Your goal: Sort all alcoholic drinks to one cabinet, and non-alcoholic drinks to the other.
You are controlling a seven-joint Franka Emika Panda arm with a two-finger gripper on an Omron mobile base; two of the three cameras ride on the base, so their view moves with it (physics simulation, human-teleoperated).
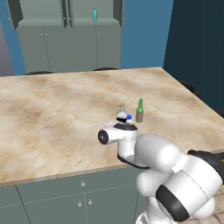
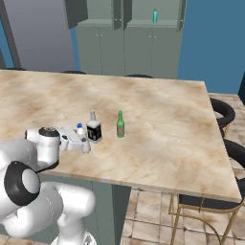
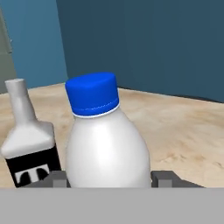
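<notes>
Evenly and flatly lit, rendered throughout, with no glare. Only faint shadows under the bottles on the marble counter [image 2: 158, 119]. Slightly soft and pixelated (base views especially); far cabinet [image 1: 70, 39] detail perhaps too coarse to read.

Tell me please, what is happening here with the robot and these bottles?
The robot arm has its gripper around the white bottle with the blue cap on the marble counter, one fingertip on each side; a firm grip cannot be confirmed. The black-labelled bottle stands right beside it, and the green glass bottle a little apart. The teal bottle already stands in an open cabinet at the back.
</notes>
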